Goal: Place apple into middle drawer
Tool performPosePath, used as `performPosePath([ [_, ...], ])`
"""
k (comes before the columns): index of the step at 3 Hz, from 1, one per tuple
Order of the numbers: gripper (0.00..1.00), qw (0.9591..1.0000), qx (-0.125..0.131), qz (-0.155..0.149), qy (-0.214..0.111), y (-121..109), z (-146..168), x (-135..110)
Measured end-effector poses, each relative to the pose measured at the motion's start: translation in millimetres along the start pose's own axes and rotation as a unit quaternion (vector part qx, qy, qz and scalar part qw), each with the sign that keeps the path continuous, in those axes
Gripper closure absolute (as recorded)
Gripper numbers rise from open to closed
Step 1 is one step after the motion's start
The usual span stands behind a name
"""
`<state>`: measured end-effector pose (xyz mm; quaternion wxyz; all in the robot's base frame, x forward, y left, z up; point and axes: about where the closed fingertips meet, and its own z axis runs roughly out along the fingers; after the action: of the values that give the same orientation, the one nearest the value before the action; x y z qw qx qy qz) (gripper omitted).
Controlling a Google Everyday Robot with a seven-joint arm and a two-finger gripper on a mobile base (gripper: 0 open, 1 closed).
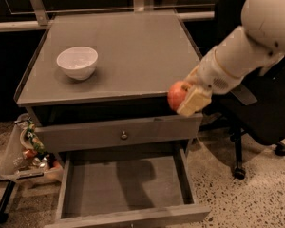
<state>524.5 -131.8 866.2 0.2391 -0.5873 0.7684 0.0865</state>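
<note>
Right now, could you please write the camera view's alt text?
The claw grips a round red-orange apple at the grey cabinet's front right edge, above the open wide grey wooden drawer; a white bowl sits on top.

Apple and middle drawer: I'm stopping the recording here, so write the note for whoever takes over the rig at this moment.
Tool: shut on the apple, held in the air just off the front right edge of the cabinet top, above the closed drawer front.
Middle drawer: pulled open below, its floor bare.
White bowl: on the cabinet top, left side, away from the tool.
Done: apple grasped and lifted off the top; drawer open.
Left: bring the apple forward and down over the drawer floor, release it, and withdraw the arm.
</note>
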Motion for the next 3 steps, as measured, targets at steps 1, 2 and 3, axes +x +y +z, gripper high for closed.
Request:
performPosePath([
  [1, 1.0, 0.9982, -0.051, 0.032, 0.01, 34, 59, 40],
  [2, 1.0, 0.9982, -0.051, 0.032, 0.01, 34, 59, 40],
  [3, 1.0, 0.9957, -0.072, 0.057, -0.008, 54, 100, 49],
])
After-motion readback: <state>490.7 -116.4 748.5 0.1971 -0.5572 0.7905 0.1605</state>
